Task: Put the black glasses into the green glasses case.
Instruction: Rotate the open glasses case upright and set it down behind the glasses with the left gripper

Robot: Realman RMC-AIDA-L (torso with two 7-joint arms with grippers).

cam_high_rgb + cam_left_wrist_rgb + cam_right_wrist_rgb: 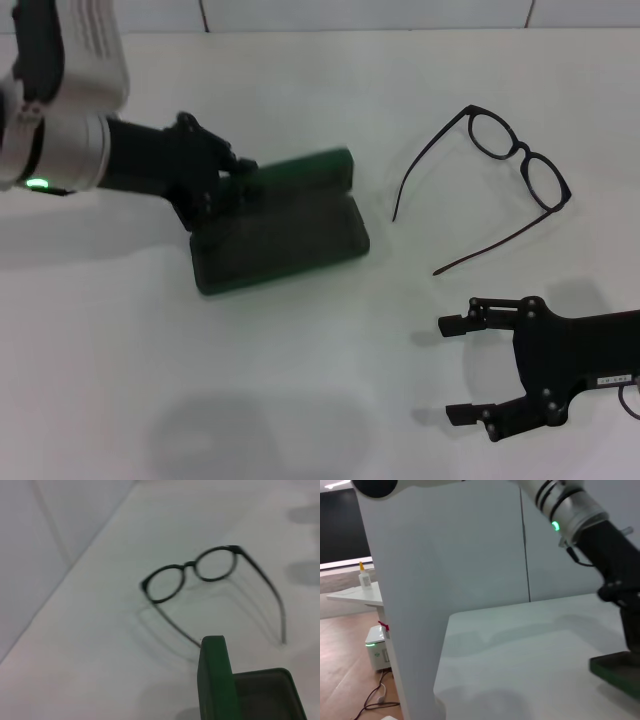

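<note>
The left gripper [235, 172] is holding the green glasses case [280, 225], its dark fingers pressed against the raised lid at the case's left end. The case is held open in the air above the white bench [300, 380], left of centre, with the lid standing up along the far side and the dull grey-green lined tray facing up on the near side. In the left wrist view the bright green edge of the lid and one corner of the lined tray show close up, and the black glasses [192, 572] lie beyond them. The right gripper [458, 368] hovers low over the bench at the near right with its two fingers spread wide apart and holding nothing. The black glasses [500, 175] rest on the bench at the far right, well apart from the case and a little beyond the right gripper, with the temple arms unfolded, the two rounded lenses toward the right and the thin arms trailing toward the middle of the bench.
</note>
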